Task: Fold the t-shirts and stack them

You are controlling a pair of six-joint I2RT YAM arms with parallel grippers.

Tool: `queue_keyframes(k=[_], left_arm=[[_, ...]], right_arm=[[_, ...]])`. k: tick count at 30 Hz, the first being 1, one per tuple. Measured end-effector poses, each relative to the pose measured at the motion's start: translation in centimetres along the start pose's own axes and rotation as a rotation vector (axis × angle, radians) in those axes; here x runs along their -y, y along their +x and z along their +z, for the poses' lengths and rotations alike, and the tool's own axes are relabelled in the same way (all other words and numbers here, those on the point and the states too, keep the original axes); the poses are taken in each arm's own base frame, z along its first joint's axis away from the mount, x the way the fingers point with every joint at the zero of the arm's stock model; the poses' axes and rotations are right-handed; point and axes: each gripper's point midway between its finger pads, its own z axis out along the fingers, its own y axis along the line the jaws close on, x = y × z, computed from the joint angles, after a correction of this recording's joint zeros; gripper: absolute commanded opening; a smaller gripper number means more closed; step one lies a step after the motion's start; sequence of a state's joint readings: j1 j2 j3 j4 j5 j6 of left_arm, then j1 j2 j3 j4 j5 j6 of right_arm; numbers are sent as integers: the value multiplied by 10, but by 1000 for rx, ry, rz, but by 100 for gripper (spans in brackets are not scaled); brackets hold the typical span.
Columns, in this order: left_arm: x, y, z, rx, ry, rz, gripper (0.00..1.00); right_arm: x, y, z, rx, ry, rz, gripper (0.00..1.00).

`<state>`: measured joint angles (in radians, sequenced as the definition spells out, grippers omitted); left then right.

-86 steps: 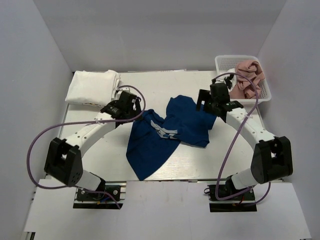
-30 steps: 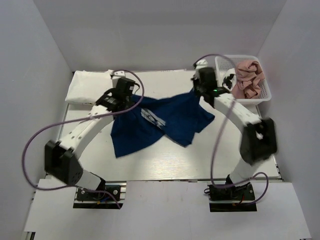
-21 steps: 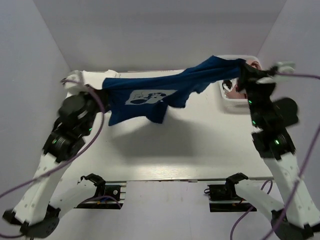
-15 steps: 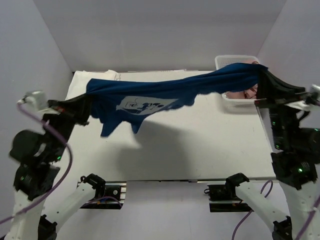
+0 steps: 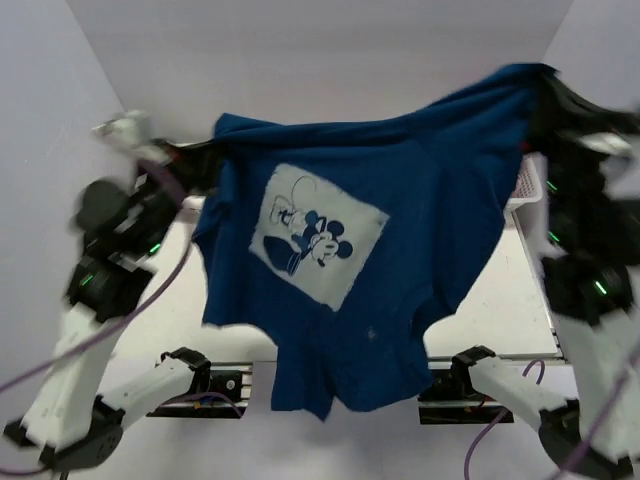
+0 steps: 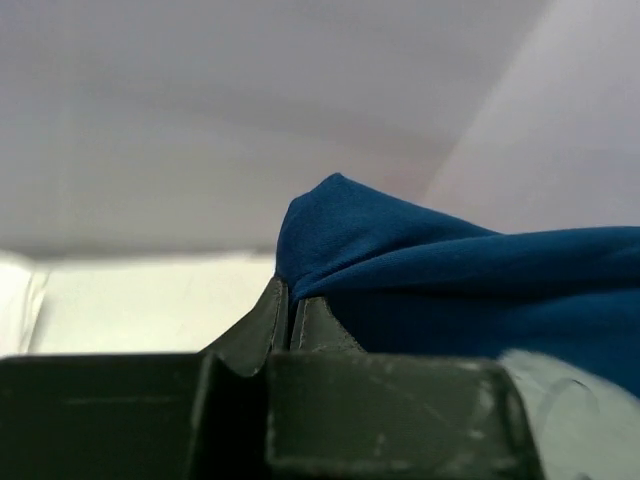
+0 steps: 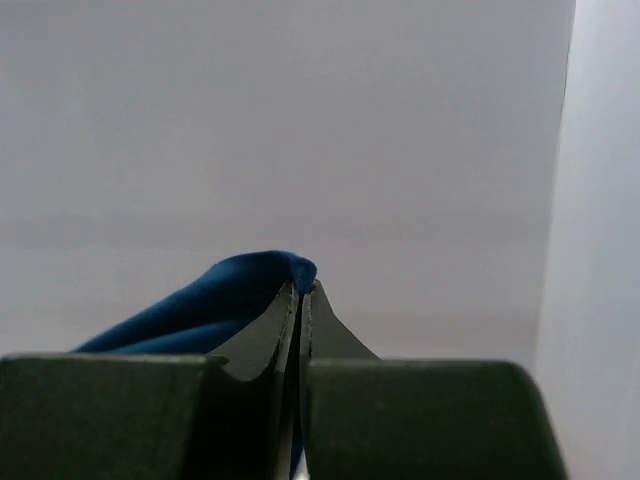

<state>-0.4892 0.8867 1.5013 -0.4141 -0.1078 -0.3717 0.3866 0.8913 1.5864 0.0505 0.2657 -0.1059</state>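
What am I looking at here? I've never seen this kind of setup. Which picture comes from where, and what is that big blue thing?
These are two robot arms bolted to a table. The wide picture comes from a fixed camera above and behind them. The other two come from cameras on each wrist, looking along that arm's own fingers. The blue thing is a navy t-shirt with a pale cartoon print, held up in the air and spread between the arms. The left gripper and the right gripper each pinch an edge of it, jaws closed on the cloth. The shirt hides most of the table; a white basket peeks out on the right.
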Motion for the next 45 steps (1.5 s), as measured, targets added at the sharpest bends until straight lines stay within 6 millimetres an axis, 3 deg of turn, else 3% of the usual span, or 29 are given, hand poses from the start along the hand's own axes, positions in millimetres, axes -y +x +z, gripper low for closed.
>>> queue_keyframes(k=[2,3,4,5,7,8,9,10,12,14,15,17,20,23,26,28,30,33,36,38,42,45], left_arm=[[-29,53,37,-101,-113,0,21],[-50,89,51,-172,-194,4,38],[-72,130,65,-252,-280,12,76],[-95,166,75,-324,-362,29,94],[-139,242,86,-490,-509,62,100],[-160,278,89,-576,-573,76,100],[-179,313,91,-668,-630,86,100],[-197,347,90,-758,-680,99,100],[-221,395,83,-894,-752,117,100],[-235,420,71,-975,-794,125,100],[-237,424,65,-998,-799,123,100],[-230,414,58,-986,-782,112,100],[-212,381,54,-899,-720,75,100],[-189,345,48,-794,-661,37,100],[-181,340,23,-770,-649,-8,100],[-182,350,-1,-798,-661,-32,100],[-186,363,-28,-835,-684,-49,100],[-189,374,-66,-875,-707,-73,100],[-186,369,-81,-861,-707,-91,100],[-183,362,-81,-836,-698,-104,100],[-180,356,-78,-808,-691,-122,100],[-181,358,-79,-812,-700,-128,100]], right_arm=[[0,63,27,-115,48,-38,0],[-2,103,39,-190,65,-59,0],[-5,146,51,-268,75,-81,0],[-7,194,61,-355,81,-103,0],[-12,293,69,-528,90,-145,0],[-12,356,62,-650,96,-168,29],[-13,413,51,-766,105,-185,68],[-12,467,31,-888,113,-207,90],[-9,547,-19,-1111,112,-251,90],[-7,588,-68,-1285,97,-278,90],[-8,595,-87,-1337,87,-273,90],[-16,588,-108,-1380,62,-226,90],[-41,542,-117,-1321,-4,-95,90],[-82,488,-119,-1202,-131,73,90],[-128,461,-141,-1175,-284,204,90],[-155,465,-168,-1219,-371,262,90],[-174,479,-211,-1322,-434,299,90],[-189,501,-274,-1499,-475,330,90],[-199,517,-315,-1636,-467,384,90],[-199,525,-332,-1695,-427,428,90],[-192,533,-322,-1691,-316,496,90],[-173,541,-312,-1688,-188,520,90]])
